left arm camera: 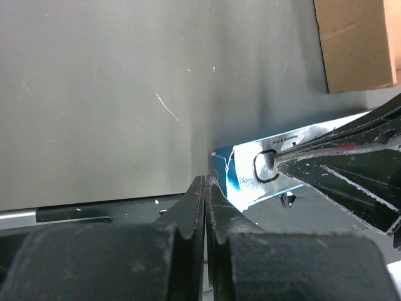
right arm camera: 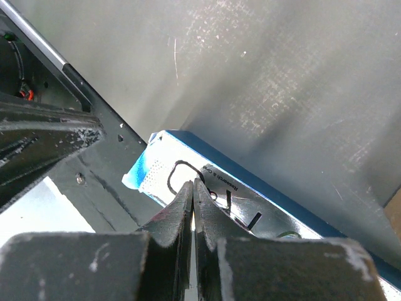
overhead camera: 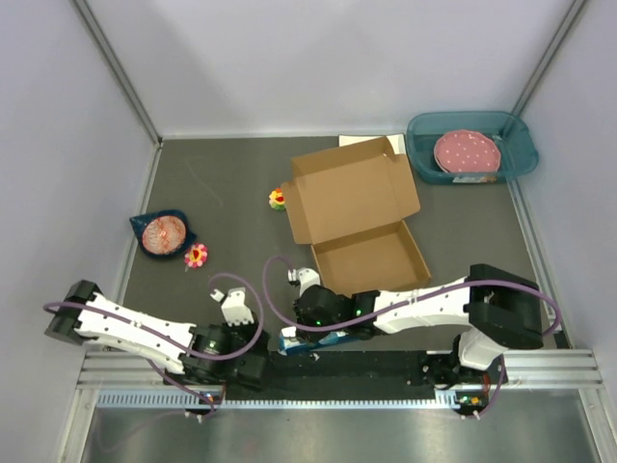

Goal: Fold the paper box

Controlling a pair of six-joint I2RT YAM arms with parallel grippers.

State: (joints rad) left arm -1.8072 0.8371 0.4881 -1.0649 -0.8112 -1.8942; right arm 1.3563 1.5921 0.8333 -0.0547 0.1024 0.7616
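Where the left wrist camera looks out, the left gripper has its jaws pressed together with nothing between them. A blue and silver packet lies just ahead of the tips, to their right, and the right gripper meets it from the right. A corner of the paper box shows farther ahead.

From the right wrist, those jaws are also pressed together, tips over the packet; whether they nip it I cannot tell.

From above, the box lies open, lid back, beyond both grippers and apart from them
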